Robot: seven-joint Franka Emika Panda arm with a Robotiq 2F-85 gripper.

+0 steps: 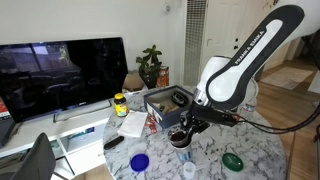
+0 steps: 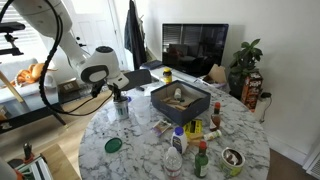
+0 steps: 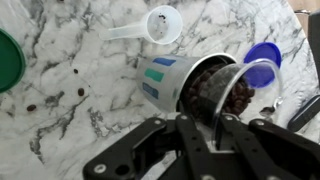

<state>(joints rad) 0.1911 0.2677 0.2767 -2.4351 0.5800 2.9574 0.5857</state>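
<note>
Step in hand, I judge: pouring beans from the clear cup in my gripper [image 3: 213, 118] into the striped cup. Next move: set the clear cup down, let go, lift vertically

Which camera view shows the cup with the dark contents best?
The wrist view: the cup is close, with its striped wall and dark contents plain. In exterior view 1 the cup is small, but its dark contents can be seen; in exterior view 2 it is only a small shape, and its contents can hardly be seen.
</note>
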